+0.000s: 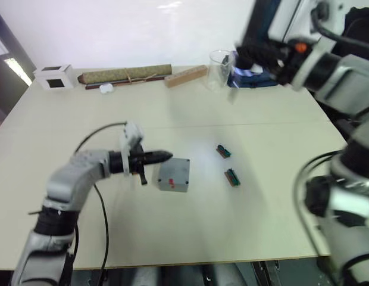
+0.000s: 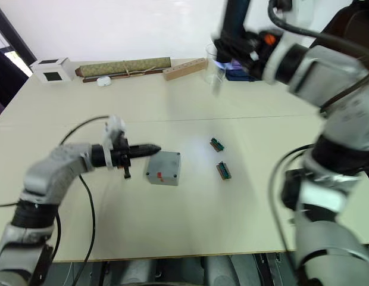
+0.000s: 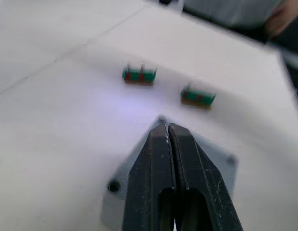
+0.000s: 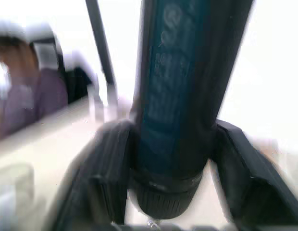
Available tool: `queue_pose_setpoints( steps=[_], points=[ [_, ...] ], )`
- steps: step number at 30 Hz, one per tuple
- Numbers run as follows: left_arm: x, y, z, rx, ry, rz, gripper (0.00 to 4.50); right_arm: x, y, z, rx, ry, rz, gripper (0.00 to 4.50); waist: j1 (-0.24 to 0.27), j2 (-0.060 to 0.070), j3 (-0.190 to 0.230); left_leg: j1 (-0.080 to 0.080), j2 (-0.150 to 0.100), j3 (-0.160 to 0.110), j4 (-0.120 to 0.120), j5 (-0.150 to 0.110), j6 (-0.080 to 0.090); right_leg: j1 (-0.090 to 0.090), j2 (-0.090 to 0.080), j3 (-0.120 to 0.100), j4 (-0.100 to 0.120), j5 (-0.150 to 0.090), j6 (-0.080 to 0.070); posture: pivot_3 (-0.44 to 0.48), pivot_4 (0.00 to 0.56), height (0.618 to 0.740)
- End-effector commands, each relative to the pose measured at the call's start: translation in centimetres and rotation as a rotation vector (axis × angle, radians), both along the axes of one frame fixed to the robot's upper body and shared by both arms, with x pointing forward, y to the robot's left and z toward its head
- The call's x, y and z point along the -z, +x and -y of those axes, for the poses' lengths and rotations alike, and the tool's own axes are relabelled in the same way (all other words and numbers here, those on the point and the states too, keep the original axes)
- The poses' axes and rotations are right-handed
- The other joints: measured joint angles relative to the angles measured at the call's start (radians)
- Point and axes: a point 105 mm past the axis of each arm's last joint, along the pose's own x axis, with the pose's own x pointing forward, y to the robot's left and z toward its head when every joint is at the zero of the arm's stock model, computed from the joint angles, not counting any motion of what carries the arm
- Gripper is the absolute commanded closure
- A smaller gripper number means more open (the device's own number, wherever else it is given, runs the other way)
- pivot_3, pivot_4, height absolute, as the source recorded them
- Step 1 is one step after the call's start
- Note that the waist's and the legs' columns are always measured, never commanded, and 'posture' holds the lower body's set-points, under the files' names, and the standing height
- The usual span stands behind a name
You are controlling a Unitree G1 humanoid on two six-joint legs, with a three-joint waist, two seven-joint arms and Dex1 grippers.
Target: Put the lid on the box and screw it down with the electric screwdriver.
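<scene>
Your left gripper (image 3: 167, 132) has its fingers (image 3: 151, 163) pressed together, empty, tips in the air above the lid (image 1: 174, 173), which sits on the one box (image 2: 163, 168) mid-table. Your right gripper (image 4: 170, 159) is raised over the far side of the table (image 1: 172, 226), fingers clamped around the single electric screwdriver (image 4: 187, 91) (its light glows). Two small green parts (image 1: 224, 151) lie just beside the box.

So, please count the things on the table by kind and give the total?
Grey box with lid: 1
Green connectors: 2
White cube: 1
Rolled scroll: 1
Wooden block: 1
Clear cup: 1
Small white object: 1
Blue bag: 1
Total: 9
</scene>
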Motion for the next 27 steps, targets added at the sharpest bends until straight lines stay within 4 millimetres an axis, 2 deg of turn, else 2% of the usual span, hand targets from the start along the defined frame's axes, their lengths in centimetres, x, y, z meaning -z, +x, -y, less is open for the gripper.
queue_pose_setpoints(
  steps=[1, 2, 3, 5, 7, 9, 17, 18, 19, 22, 23, 27],
  points=[
    [-1.0, -2.5, 1.2, 0.128, 0.058, 0.045, 4.5, 5.2, -1.1, 4.3, 0.094, -0.086, -0.293, 2.41, 0.0, 0.005, 0.003, 0.0, -0.001, 0.002, -0.001, 0.0, 0.0, 0.0, -0.001, 0.001, -0.001, 0.0, 0.0, 0.0, 0.15, 0.74],
    [-0.7, -3.5, 1.9, 0.194, 0.11, 0.069, 4.5, 8.4, -2.2, 5.4, 0.076, -0.103, -0.436, 2.41, 0.002, 0.008, 0.005, 0.0, -0.002, 0.005, -0.001, -0.001, 0.003, 0.0, -0.002, 0.004, -0.002, 0.0, 0.001, 0.0, 0.15, 0.74],
    [-0.4, -4.3, 2.4, 0.242, 0.147, 0.085, 4.5, 10.6, -3.3, 6.3, 0.063, -0.107, -0.541, 2.41, 0.004, 0.008, 0.005, -0.001, -0.003, 0.006, -0.001, -0.002, 0.003, 0.0, -0.002, 0.005, -0.004, 0.0, 0.003, 0.0, 0.15, 0.74],
    [0.5, -5.1, 3.0, 0.289, 0.211, 0.109, 4.5, 13.3, -4.2, 7.6, 0.086, -0.121, -0.664, 2.41, 0.002, 0.011, 0.007, -0.003, -0.002, 0.006, 0.0, -0.006, 0.01, 0.001, -0.001, 0.004, -0.008, -0.002, 0.005, 0.0, 0.15, 0.74],
    [1.2, -5.3, 3.2, 0.297, 0.242, 0.119, 4.5, 14.9, -4.3, 8.7, 0.127, -0.154, -0.718, 2.41, -0.01, 0.013, 0.009, -0.004, -0.002, 0.008, 0.0, -0.006, 0.011, 0.0, -0.001, 0.004, -0.009, -0.001, 0.005, 0.0, 0.15, 0.74],
    [1.3, -5.2, 3.3, 0.294, 0.238, 0.117, 4.5, 15.6, -4.2, 9.1, 0.128, -0.173, -0.732, 2.41, -0.029, 0.015, 0.009, -0.003, -0.001, 0.01, 0.001, -0.007, 0.012, -0.002, 0.0, 0.008, -0.008, -0.001, 0.006, 0.0, 0.15, 0.74],
    [2.0, -5.5, 3.2, 0.269, 0.247, 0.103, 4.5, 16.6, -3.6, 9.5, 0.12, -0.222, -0.739, 2.41, -0.028, 0.012, 0.011, 0.003, 0.0, 0.009, 0.006, -0.006, 0.012, 0.0, 0.005, 0.009, 0.002, -0.001, 0.006, 0.0, 0.15, 0.74],
    [2.0, -5.5, 3.1, 0.26, 0.246, 0.101, 4.5, 16.7, -3.6, 9.6, 0.12, -0.229, -0.738, 1.43, -0.028, 0.012, 0.011, 0.004, 0.001, 0.008, 0.007, -0.006, 0.011, 0.002, 0.006, 0.009, 0.002, -0.001, 0.006, 0.0, 0.15, 0.74],
    [2.0, -5.4, 3.0, 0.255, 0.246, 0.099, 4.5, 16.7, -3.5, 9.6, 0.12, -0.234, -0.736, 1.29, -0.027, 0.012, 0.011, 0.004, 0.001, 0.008, 0.008, -0.006, 0.011, 0.002, 0.006, 0.009, 0.003, 0.0, 0.006, 0.0, 0.15, 0.74],
    [1.9, -5.3, 2.8, 0.247, 0.247, 0.099, 4.5, 16.6, -3.4, 9.8, 0.125, -0.252, -0.73, 0.26, -0.027, 0.012, 0.011, 0.003, 0.001, 0.009, 0.013, -0.007, 0.012, 0.004, 0.005, 0.009, 0.003, 0.0, 0.006, 0.0, 0.15, 0.74],
    [1.9, -5.3, 2.8, 0.246, 0.247, 0.099, 4.5, 16.6, -3.4, 9.8, 0.125, -0.254, -0.729, 0.05, -0.027, 0.012, 0.011, 0.003, 0.001, 0.009, 0.014, -0.007, 0.012, 0.005, 0.005, 0.009, 0.003, 0.0, 0.006, 0.0, 0.15, 0.74],
    [1.9, -5.2, 2.7, 0.241, 0.249, 0.099, 4.5, 16.5, -3.3, 9.9, 0.125, -0.26, -0.722, 0.05, -0.027, 0.012, 0.011, 0.003, 0.0, 0.009, 0.014, -0.007, 0.012, 0.005, 0.005, 0.009, 0.003, 0.0, 0.007, 0.0, 0.15, 0.74]
  ],
)
